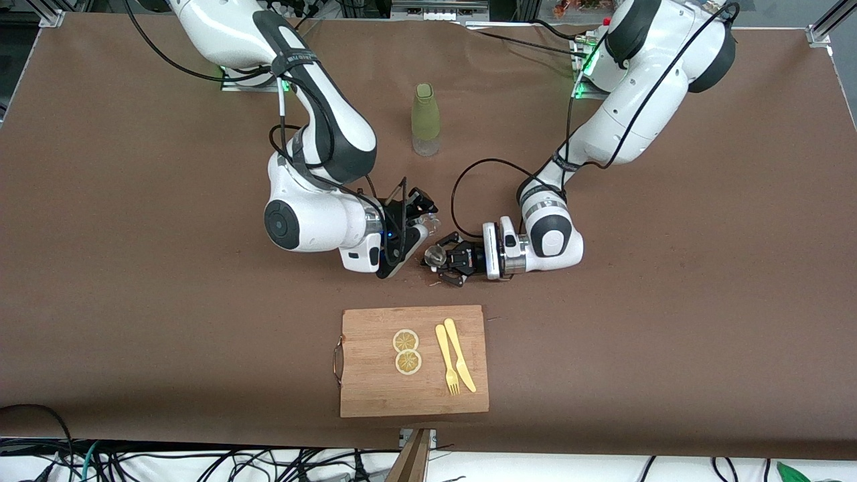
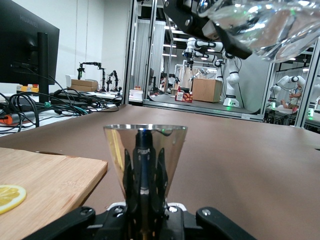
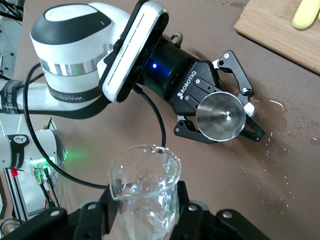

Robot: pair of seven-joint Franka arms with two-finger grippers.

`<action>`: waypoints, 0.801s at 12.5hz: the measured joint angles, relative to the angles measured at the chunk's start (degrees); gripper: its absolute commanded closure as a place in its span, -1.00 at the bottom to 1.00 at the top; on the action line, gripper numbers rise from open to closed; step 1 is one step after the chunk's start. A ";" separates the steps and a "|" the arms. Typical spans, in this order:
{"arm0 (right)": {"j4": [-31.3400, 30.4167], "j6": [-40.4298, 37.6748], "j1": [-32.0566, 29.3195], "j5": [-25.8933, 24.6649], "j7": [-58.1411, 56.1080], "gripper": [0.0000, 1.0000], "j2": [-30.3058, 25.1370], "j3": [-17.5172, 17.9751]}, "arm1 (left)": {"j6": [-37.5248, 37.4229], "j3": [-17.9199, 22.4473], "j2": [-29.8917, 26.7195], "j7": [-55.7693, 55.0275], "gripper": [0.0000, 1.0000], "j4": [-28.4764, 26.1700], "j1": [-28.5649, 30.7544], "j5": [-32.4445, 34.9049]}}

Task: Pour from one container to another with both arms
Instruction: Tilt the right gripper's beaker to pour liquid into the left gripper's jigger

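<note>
1. Your right claw (image 1: 420,213) is clenched on the clear glass cup (image 3: 145,192), held in the air above and just beside the jigger, its lip turned toward the jigger's mouth.
2. Your left claw (image 1: 447,263) is clenched on the steel jigger (image 1: 435,254), upright by its narrow waist, low over the table (image 1: 134,268) between the cutting board (image 1: 375,395) and the green bottle (image 1: 426,120).
3. Judging by the wet spots on the table beside the left claw, some liquid has missed the jigger. Bring the cup's lip over the jigger's open mouth before tilting further.
4. Tilt slowly; the mouth is small and the stream will wander.
5. Keep the jigger level and motionless; let only the right arm move.
6. The board with lemon slices (image 1: 406,351) and the yellow knife and fork (image 1: 455,365) lies nearer the camera, well apart.
</note>
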 measured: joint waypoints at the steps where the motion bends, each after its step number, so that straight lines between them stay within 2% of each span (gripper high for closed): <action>1: -0.02 0.04 0.00 0.71 0.24 0.55 0.00 -0.06 | 0.00 -0.01 0.01 0.05 1.00 0.10 -0.32 -0.48; 10: -1.05 0.00 0.00 2.99 3.95 0.55 0.02 -1.32 | 0.00 -0.02 0.01 0.06 1.00 0.51 -0.66 -0.71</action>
